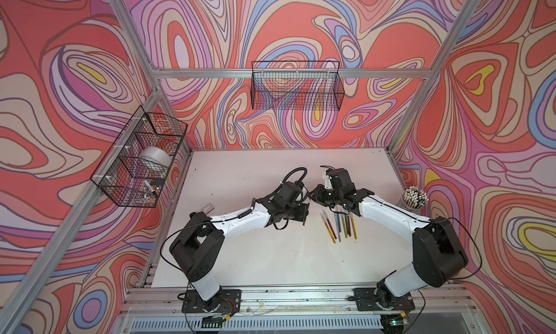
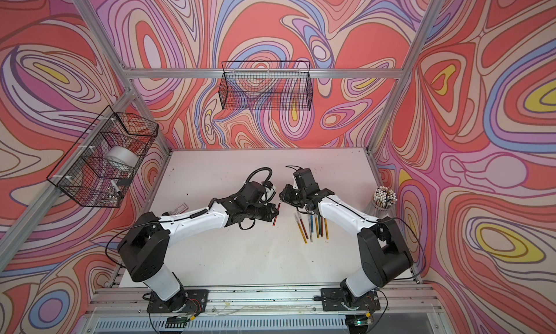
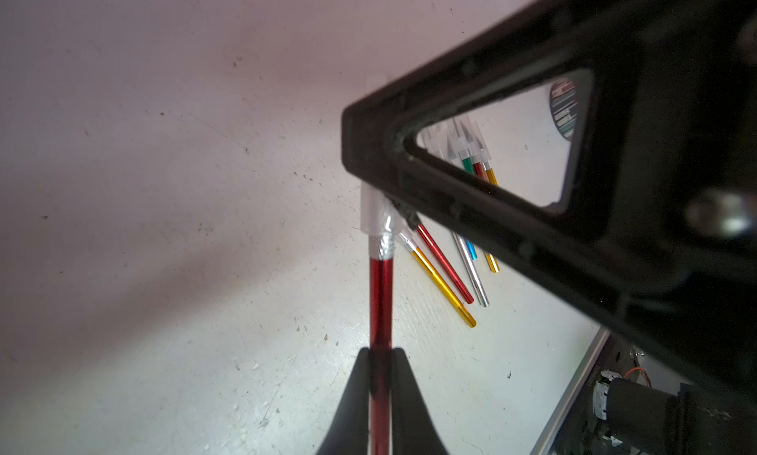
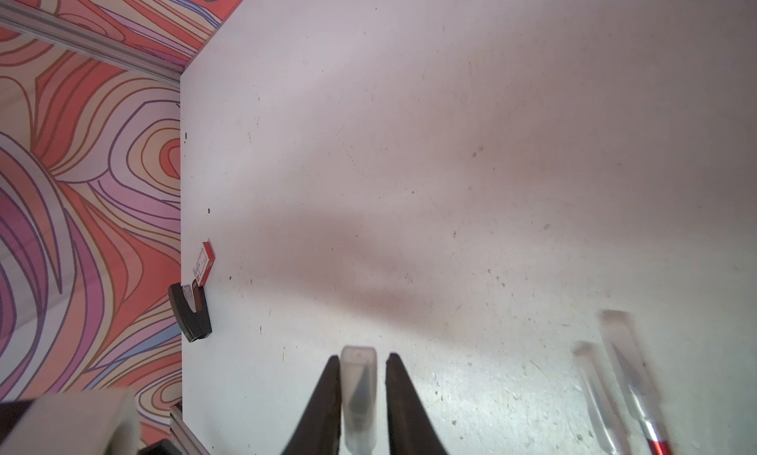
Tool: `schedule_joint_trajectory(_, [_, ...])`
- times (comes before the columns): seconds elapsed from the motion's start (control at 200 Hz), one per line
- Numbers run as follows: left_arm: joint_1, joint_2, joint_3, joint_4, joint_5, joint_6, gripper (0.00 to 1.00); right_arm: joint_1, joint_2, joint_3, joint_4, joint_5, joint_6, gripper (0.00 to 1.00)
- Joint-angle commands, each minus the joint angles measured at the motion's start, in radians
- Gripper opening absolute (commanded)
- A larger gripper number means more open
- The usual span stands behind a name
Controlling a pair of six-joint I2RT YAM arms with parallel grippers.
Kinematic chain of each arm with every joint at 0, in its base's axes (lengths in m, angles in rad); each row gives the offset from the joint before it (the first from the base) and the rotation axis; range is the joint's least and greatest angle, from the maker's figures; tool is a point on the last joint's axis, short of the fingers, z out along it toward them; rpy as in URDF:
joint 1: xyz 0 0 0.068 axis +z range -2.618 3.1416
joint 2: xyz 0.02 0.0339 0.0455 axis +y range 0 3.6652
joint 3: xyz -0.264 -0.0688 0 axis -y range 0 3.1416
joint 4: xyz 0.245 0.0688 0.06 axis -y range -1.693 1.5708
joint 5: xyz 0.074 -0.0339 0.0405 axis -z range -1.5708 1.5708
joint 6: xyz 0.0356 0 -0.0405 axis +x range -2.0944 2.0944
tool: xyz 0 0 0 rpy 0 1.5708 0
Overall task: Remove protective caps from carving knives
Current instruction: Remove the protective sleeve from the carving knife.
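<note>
Left claw (image 3: 381, 352) is clamped on the handle of a red knife (image 3: 381, 301), holding it above the bench (image 3: 164, 227). Right claw (image 4: 362, 363) stands narrow around that knife's cap (image 4: 358, 375), one finger touching it and a sliver of gap beside the other; the cap is still seated. Farther off, the other knives (image 1: 340, 224) lie in a row on the bench, their caps (image 3: 463, 143) apparently all on, so nearly everything remains.

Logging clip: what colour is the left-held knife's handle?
Shiny red, on the thin carving knife; left wrist view.
</note>
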Motion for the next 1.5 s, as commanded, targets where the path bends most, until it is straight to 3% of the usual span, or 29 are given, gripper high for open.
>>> schedule_joint_trajectory(0.0, [0.001, -0.014, -0.009, 0.02, 0.002, 0.002, 0.12, 0.01, 0.018, 0.012, 0.016, 0.013, 0.003, 0.22])
schedule_joint_trajectory(0.371, [0.002, -0.006, -0.003, 0.011, 0.002, 0.0, 0.14, 0.011, 0.012, 0.014, 0.022, 0.013, 0.0, 0.15])
schedule_joint_trajectory(0.576, [0.003, -0.002, -0.007, 0.029, 0.024, -0.03, 0.32, 0.011, 0.005, 0.018, 0.023, -0.006, -0.001, 0.14])
schedule_joint_trajectory(0.701, [0.004, 0.012, -0.002, 0.026, 0.028, -0.037, 0.39, 0.011, 0.001, 0.025, 0.015, -0.011, -0.004, 0.13])
schedule_joint_trajectory(1.052, [0.004, 0.033, 0.01, 0.021, 0.034, -0.04, 0.38, 0.011, -0.005, 0.035, 0.016, -0.035, -0.004, 0.13])
schedule_joint_trajectory(1.347, [0.004, 0.031, 0.004, 0.026, 0.041, -0.045, 0.28, 0.01, -0.005, 0.031, 0.029, -0.047, 0.001, 0.13])
schedule_joint_trajectory(1.492, [0.007, 0.037, 0.004, 0.032, 0.053, -0.05, 0.38, 0.011, -0.006, 0.026, 0.046, -0.077, 0.005, 0.13])
